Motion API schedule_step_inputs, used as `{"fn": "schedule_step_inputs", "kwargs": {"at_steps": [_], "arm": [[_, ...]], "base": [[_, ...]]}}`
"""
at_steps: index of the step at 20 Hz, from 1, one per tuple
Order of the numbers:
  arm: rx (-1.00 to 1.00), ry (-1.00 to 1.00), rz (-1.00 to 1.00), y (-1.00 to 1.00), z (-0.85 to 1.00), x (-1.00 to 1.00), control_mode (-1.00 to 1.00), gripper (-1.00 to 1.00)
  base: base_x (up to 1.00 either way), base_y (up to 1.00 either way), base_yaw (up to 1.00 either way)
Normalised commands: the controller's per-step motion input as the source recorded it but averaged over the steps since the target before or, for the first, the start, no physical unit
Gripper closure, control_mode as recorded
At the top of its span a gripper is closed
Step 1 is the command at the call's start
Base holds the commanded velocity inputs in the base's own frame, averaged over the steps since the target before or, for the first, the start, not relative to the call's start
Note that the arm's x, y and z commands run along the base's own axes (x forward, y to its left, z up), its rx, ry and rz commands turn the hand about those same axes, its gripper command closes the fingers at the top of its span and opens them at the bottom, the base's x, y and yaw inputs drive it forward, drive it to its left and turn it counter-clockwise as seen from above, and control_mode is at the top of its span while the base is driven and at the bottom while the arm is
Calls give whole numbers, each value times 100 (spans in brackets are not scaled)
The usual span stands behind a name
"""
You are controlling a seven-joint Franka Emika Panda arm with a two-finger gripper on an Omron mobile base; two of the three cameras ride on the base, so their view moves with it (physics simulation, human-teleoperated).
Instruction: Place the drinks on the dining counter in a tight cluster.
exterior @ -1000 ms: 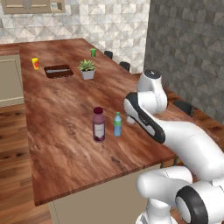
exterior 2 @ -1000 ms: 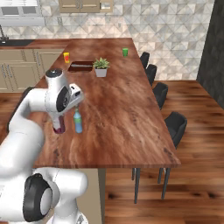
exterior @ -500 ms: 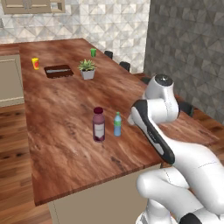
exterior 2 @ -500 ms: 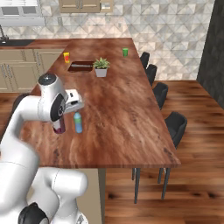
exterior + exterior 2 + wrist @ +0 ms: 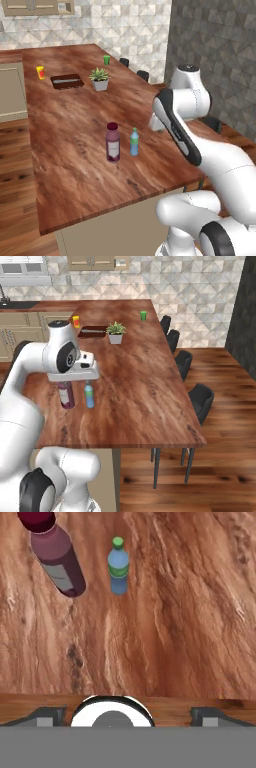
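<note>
A: Where does the gripper [image 5: 125,716] stand?

B: In the hand view its two dark finger tips [image 5: 45,716] sit far apart at the bottom, jaws spread wide, nothing between them. It looks down on bare wood of the dining counter [image 5: 190,612], well short of the bottles.

A: And the drinks?

B: Two of them stand upright on the dining counter [image 5: 70,130], close together but not touching. The purple-capped bottle [image 5: 113,142] with its white label is the stouter; the light-blue bottle [image 5: 134,142] with the green cap stands just beside it, on the arm's side. In the hand view the purple-capped bottle [image 5: 56,554] is at the upper left, the light-blue bottle [image 5: 118,566] to its right.

A: From the other side?

B: In the right base view the arm's white hand hangs over both; the light-blue bottle [image 5: 89,395] shows below it, and the purple-capped bottle [image 5: 66,395] is partly hidden behind it.

A: Anything else on the counter?

B: Towards the far end, a potted plant [image 5: 100,79], a dark tray [image 5: 67,81], an orange cup [image 5: 40,72] and a green cup [image 5: 106,60], all well apart from the bottles. Dark chairs [image 5: 200,401] line one long side.
</note>
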Motion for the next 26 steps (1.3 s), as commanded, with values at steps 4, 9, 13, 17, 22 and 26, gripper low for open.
{"fn": "schedule_step_inputs", "kwargs": {"at_steps": [4, 9, 13, 17, 22, 26], "arm": [[5, 23, -16, -3, 29, -44, -100, -100], [3, -29, -2, 2, -10, -84, -100, -100], [4, -19, -1, 1, 13, -98, -100, -100], [6, -4, -4, 0, 23, -87, -100, -100], [0, -1, -3, 0, 1, -22, -100, -100], [0, 0, 0, 0, 0, 0, -100, -100]], "base": [[0, 0, 0], [0, 0, 0], [0, 0, 0], [0, 0, 0], [0, 0, 0], [0, 0, 0]]}}
